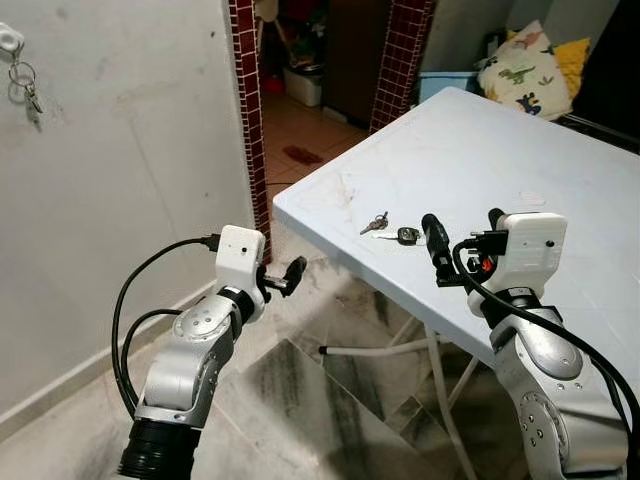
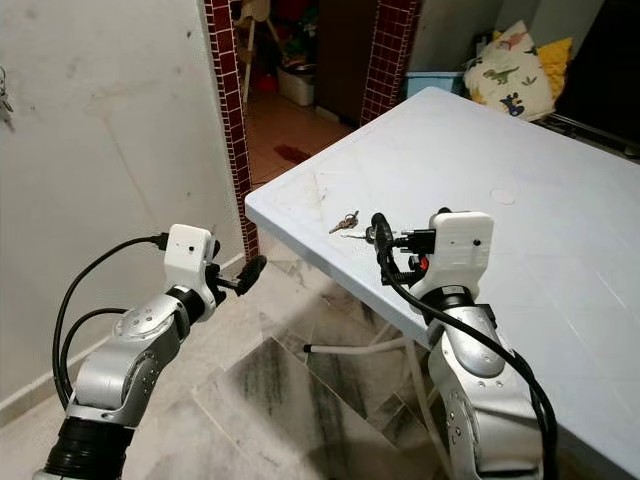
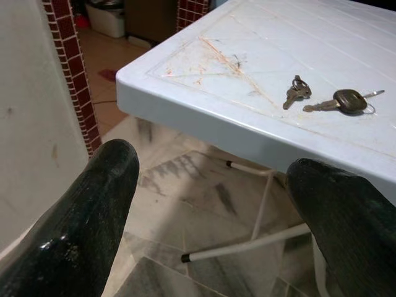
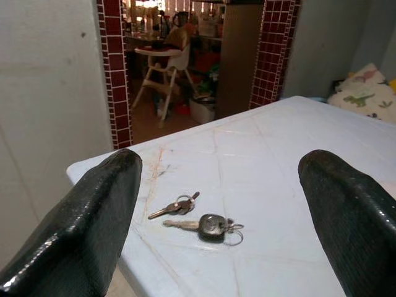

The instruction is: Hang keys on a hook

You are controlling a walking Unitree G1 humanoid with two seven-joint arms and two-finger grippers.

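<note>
Keys: we see a small bunch of metal keys (image 4: 176, 206) and a black-headed car key on a ring (image 4: 207, 225) lying side by side, just apart, near the corner of the pale blue plastic folding table (image 1: 470, 160).
Hook: a white wall hook (image 1: 10, 40) on the grey plaster wall (image 1: 120, 170) already carries another set of keys (image 1: 26, 86), well apart from the table.
Our right gripper (image 4: 219, 216): forearm raised over the table edge, black fingers spread wide around nothing, pointed at the keys just ahead.
Our left gripper (image 1: 291, 276): elbow bent, held a little above table height over the marble floor (image 1: 300, 400) just off the table's corner, fingers wide apart and empty, aimed toward the table.
Doorway: red-tiled door frame (image 1: 248, 120) behind the table corner.
</note>
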